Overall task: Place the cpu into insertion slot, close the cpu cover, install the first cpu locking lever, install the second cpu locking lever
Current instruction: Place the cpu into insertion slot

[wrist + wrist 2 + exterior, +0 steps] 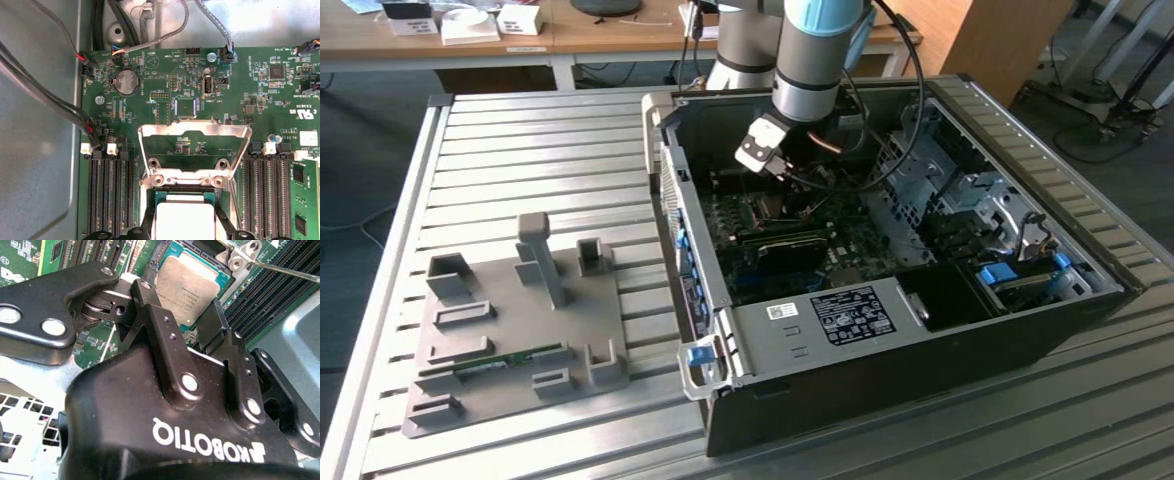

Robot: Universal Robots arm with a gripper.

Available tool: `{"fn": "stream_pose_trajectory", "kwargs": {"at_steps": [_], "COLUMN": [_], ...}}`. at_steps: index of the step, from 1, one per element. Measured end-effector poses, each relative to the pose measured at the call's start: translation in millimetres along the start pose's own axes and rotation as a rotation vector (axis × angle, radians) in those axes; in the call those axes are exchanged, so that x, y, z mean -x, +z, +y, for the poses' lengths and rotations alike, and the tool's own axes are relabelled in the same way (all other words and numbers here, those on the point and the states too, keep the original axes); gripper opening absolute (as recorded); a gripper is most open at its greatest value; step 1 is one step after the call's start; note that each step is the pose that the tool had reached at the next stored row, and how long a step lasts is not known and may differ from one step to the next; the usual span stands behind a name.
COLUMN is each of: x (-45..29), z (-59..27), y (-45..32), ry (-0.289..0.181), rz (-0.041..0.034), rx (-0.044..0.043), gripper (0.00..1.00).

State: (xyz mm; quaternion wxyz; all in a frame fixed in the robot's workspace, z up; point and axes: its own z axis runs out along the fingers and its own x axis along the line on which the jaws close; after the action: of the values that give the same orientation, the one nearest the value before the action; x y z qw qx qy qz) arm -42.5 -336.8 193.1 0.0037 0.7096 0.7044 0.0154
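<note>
Wide shot first: the ribbed metal surface (520, 150) carries the open computer case (921, 380), lying on its side toward the exterior view's right. Toward that view's left is a grey fixture plate (507, 320), with a green memory stick (494, 362) lying in one of its holders. Behind, a wooden surface (587, 35) runs along the back of the room with small white boxes (467, 22) on it. There's grey floor (360, 150) around, and loose cables (1107, 130) trail on it at the exterior view's right. The arm (807, 60) reaches straight down into the case, over the green motherboard (250, 100). Down at the socket now: the end effector (177, 299) has its two black fingers (157, 325) closed onto opposite edges of the cpu (192, 282), spread just the chip's width. The cpu sits level in the socket opening, silvery top up. In the first wrist view the cpu cover (194, 128) stands raised, tilted up from its hinge just beside the chip, with board showing through its window. Rows of black memory slots (110, 195) flank the socket on both sides. A round coin battery (126, 81) sits on the board beyond the cover, well apart from the chip.
</note>
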Motion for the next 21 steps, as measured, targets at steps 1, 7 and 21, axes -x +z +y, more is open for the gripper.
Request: {"fn": "stream_pose_trajectory", "kwargs": {"at_steps": [1,7,21], "x": [0.3,0.8,1.1], "z": [0.0,0.0,-0.8], "y": [0.0,0.0,2.3], "ry": [0.0,0.0,0.001], "rz": [0.0,-0.0002,-0.0008], "rx": [-0.0001,0.0,-0.0001], "gripper": [0.54,0.54,0.54]}}
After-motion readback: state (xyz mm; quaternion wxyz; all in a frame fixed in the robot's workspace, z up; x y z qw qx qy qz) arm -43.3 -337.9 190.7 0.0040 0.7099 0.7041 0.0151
